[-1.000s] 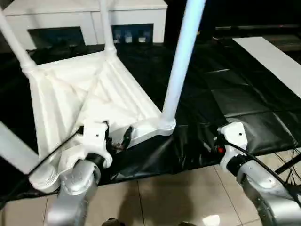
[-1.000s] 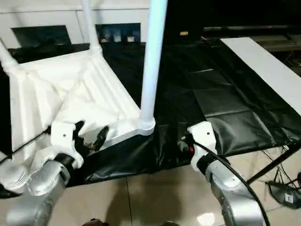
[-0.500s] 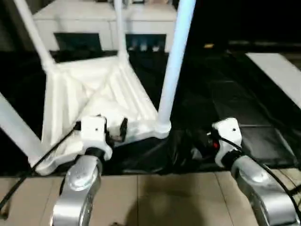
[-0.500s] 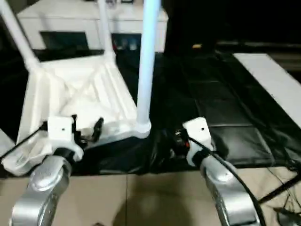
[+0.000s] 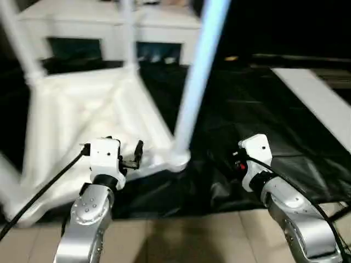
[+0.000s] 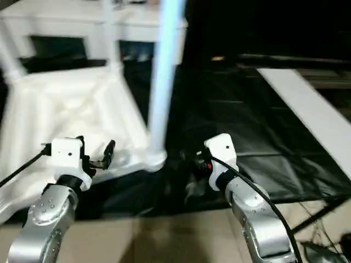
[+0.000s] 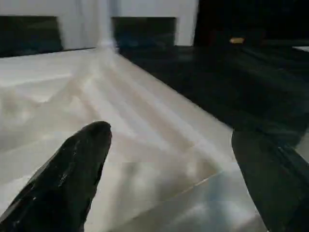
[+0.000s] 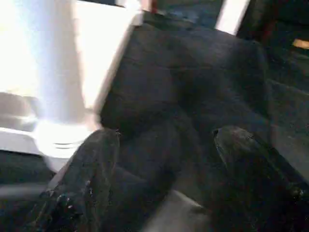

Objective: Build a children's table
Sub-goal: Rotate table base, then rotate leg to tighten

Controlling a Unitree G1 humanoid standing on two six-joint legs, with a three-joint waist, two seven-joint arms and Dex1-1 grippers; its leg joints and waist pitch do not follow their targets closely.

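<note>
the children's table (image 5: 93, 118) lies upside down on a black sheet (image 5: 263, 104), its ribbed underside facing up, with legs standing in the corner sockets; the nearest leg (image 5: 193, 76) rises from the corner socket (image 5: 179, 159) that sits between the two pincers. the left gripper (image 5: 129, 159) stands wide open with nothing in it, poised at the near rim of the top, one finger (image 7: 72, 169) over the ribbed white plastic and the other finger (image 7: 268, 174) past the edge over the dark sheet. the right gripper (image 6: 193, 160) is also open, fairly wide, and empty; from it, the socketed leg base (image 8: 60, 130) is just beside and ahead on its left-finger side, with only black sheet directly between its fingers. all four sockets seem filled, though the far-left and near-left legs are partly cut off, so i judge the build is near its end and the step in hand is getting a hold to seat or turn the table. to do this well, the left pincer should straddle the rim squarely and bite on a rib rather than a smooth slope. the right one needs to shift toward the leg until the tube is centred in its jaws, gripping low near the socket. both should close before any lift, or the light plastic may skid on the slack sheet.
</note>
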